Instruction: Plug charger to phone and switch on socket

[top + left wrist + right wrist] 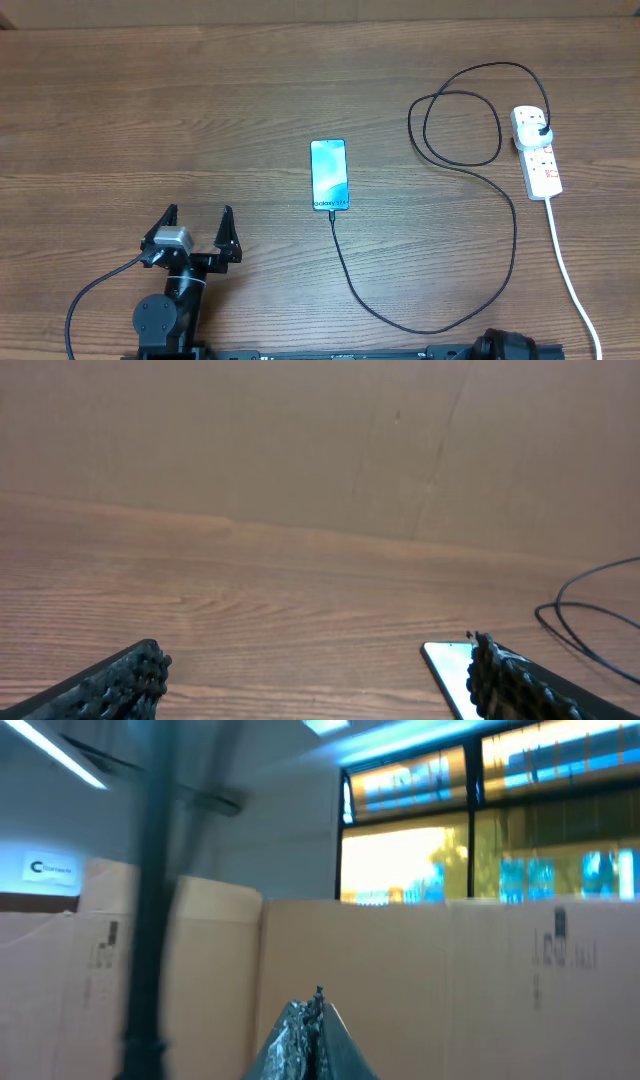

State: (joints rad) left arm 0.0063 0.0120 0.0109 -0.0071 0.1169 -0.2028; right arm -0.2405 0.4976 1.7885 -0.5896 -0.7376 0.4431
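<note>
The phone (329,175) lies mid-table with its cyan screen lit; its corner shows in the left wrist view (450,665). The black charger cable (430,328) runs from the phone's near end, loops right, and its white plug (541,132) sits in the white socket strip (538,152) at the right. My left gripper (197,224) is open and empty, low at the front left, apart from the phone; it also shows in the left wrist view (315,670). My right gripper (316,1010) is shut on nothing, pointing up at the cardboard wall; only the arm's base (510,347) shows overhead.
The socket's thick white cord (570,270) runs down to the front right edge. A cardboard wall (320,440) stands behind the table. A dark blurred pole (150,900) crosses the right wrist view.
</note>
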